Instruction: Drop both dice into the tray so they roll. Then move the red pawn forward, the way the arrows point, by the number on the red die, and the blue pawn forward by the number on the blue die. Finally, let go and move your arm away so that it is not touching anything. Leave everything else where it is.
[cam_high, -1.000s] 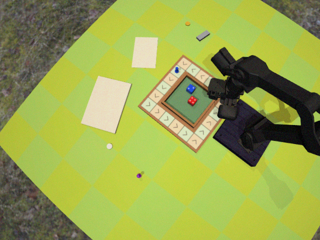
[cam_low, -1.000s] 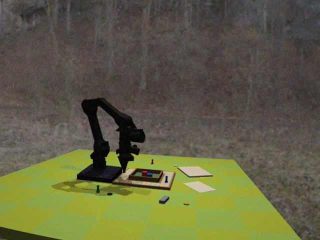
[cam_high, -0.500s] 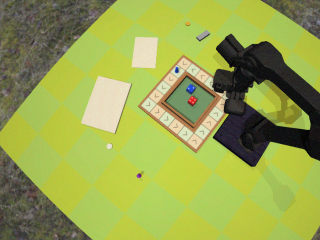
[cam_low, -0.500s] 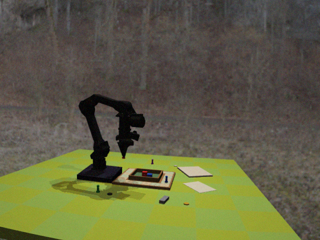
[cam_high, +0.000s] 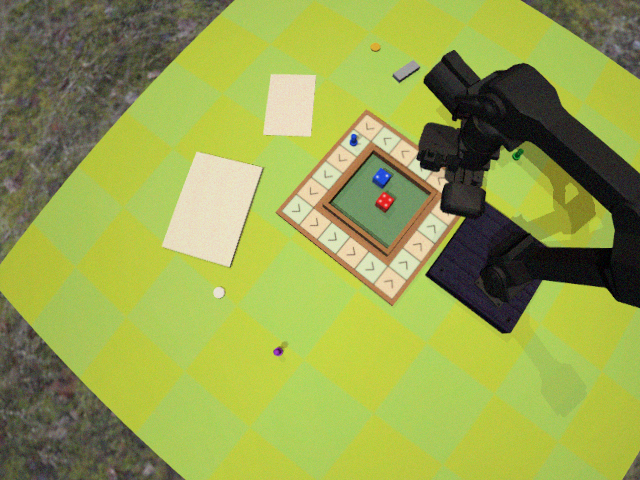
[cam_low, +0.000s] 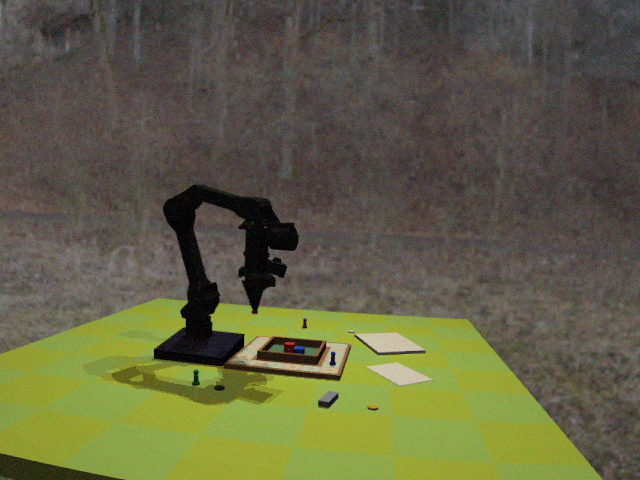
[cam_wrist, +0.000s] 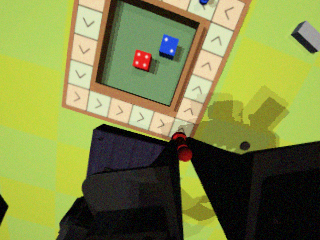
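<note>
My gripper (cam_low: 254, 305) (cam_wrist: 180, 142) is shut on the red pawn (cam_low: 254, 311) (cam_wrist: 184, 150). It holds the pawn well above the table, over the board's edge nearest the arm base. In the top view the wrist hides the fingers and the pawn. The square board (cam_high: 336, 240) (cam_low: 289, 367) (cam_wrist: 80, 75) has a ring of arrow squares around the green tray (cam_high: 361, 217) (cam_wrist: 120, 55). The red die (cam_high: 384, 202) (cam_low: 288, 346) (cam_wrist: 142, 60) and the blue die (cam_high: 382, 177) (cam_low: 299, 349) (cam_wrist: 169, 46) lie in the tray. The blue pawn (cam_high: 354, 139) (cam_low: 332, 357) stands on a track square at the far corner.
The dark arm base (cam_high: 480, 268) (cam_low: 199, 346) adjoins the board. A green pawn (cam_high: 517, 153) (cam_low: 195, 377), a purple pawn (cam_high: 277, 351), a grey block (cam_high: 406, 70) (cam_wrist: 306, 36), an orange disc (cam_high: 375, 47), a white disc (cam_high: 219, 292), a black disc (cam_low: 219, 386) and two beige cards (cam_high: 212, 206) (cam_high: 289, 104) lie around.
</note>
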